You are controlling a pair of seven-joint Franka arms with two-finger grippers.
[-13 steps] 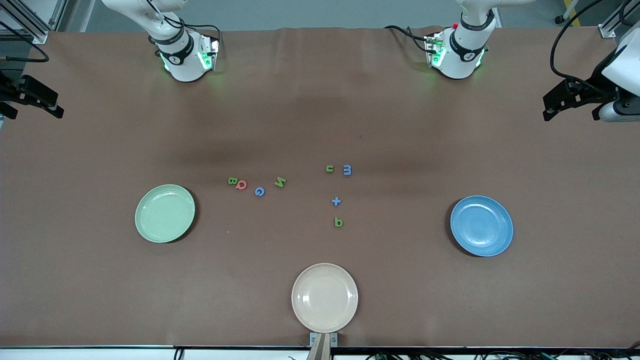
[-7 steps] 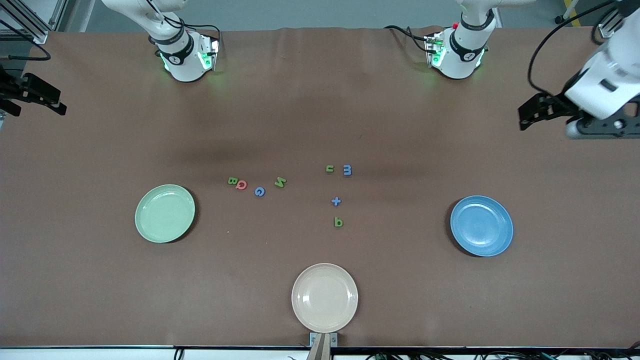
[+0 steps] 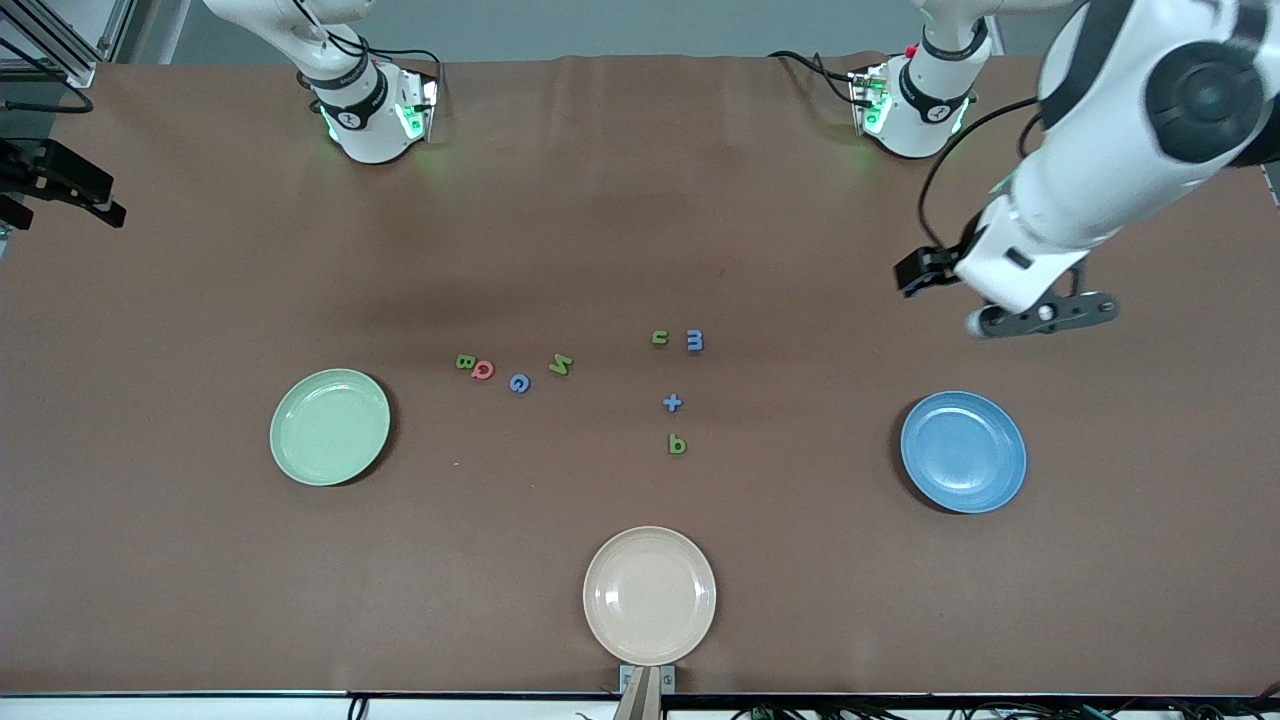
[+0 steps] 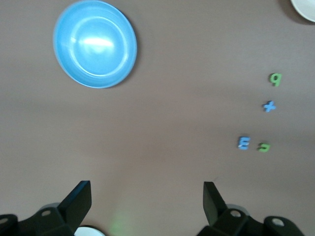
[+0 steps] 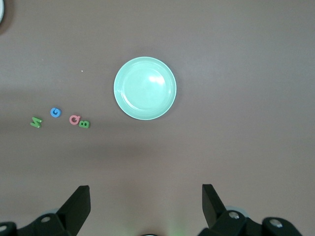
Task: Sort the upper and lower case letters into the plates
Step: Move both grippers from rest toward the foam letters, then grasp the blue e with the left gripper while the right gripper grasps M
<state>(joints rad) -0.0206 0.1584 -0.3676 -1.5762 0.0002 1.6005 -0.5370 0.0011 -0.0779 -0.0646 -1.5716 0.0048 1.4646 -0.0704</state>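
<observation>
Black fingers, left gripper (image 4: 146,201): spread wide, nothing held; hung over bare table at the left arm's end, farther from the front camera than the blue plate (image 3: 963,451).
Black fingers, right gripper (image 5: 145,204): spread wide as well, nothing held; kept at the table edge on the right arm's end, the arm waiting.
Capitals: green B (image 3: 464,361) touching red Q (image 3: 483,370), then blue G (image 3: 519,383) and green N (image 3: 561,364), laid in a loose row beside the pale green plate (image 3: 330,427), toward the table's middle.
Small letters: green n (image 3: 660,338) just beside blue m (image 3: 695,341); blue t (image 3: 672,403) nearer the front camera, green b (image 3: 677,445) nearer again.
Plates: pale green toward the right arm's end, blue toward the left arm's end; no letter in either.
Cream-beige plate (image 3: 649,596): set nearest the front camera, midway between the two.
</observation>
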